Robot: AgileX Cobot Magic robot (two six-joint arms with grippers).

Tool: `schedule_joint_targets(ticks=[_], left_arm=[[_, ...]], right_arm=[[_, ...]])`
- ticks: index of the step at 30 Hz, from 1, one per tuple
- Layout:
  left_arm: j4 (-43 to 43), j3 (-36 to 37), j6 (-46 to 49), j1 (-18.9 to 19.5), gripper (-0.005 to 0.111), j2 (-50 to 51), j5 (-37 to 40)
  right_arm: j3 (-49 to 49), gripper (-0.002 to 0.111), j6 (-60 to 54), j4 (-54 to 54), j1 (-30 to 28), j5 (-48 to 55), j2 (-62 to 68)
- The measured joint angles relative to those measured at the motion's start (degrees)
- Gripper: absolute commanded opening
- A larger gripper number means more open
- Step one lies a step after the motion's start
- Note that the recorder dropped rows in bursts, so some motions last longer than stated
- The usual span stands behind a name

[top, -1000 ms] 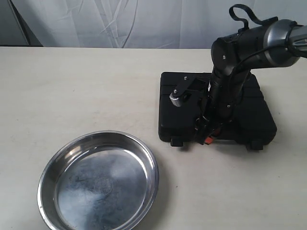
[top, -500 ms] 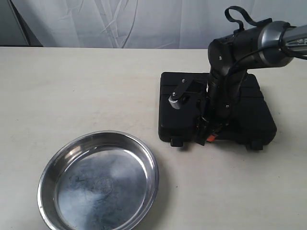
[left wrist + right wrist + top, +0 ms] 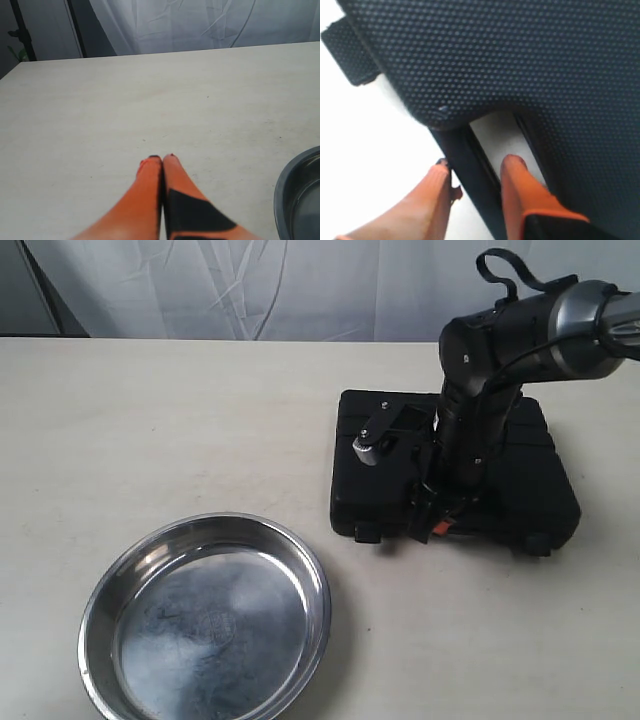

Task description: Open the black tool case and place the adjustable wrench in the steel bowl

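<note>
right arm (image 3: 470, 430) bent down; right end effector (image 3: 477, 165) clamps black tool case (image 3: 540, 480) handle

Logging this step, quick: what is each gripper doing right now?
Left gripper: jaws shut, holding nothing.
Right gripper: jaws closed on the black tool case, at its handle.

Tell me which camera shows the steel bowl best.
The exterior view: most of the bowl, rim and scuffed bottom, is visible. The left wrist view catches only an edge of its rim; the right wrist view shows none.
</note>
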Motion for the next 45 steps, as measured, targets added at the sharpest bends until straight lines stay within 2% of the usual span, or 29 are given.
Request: schedule_joint_targets(ticks=[16,23,31,37,45], left_arm=[[0.0,0.0,0.0,0.0,0.0,0.0,0.0],[0.0,0.0,0.0,0.0,0.0,0.0,0.0],[0.0,0.0,0.0,0.0,0.0,0.0,0.0],[0.0,0.0,0.0,0.0,0.0,0.0,0.0],[0.0,0.0,0.0,0.0,0.0,0.0,0.0]], right_arm=[[0.1,-0.001,0.4,4.9,0.0,2.9,-8.2],[-0.2,-0.001,4.5,7.2,0.0,5.6,-13.3],[-4.2,-0.001,13.8,-5.4,-0.4,4.7,-17.9],[-6.8,-0.001,17.8,-14.2,-4.7,2.7,-18.5],[-7.6,-0.001,19.9,-10.5,-12.0,3.1,-18.5]])
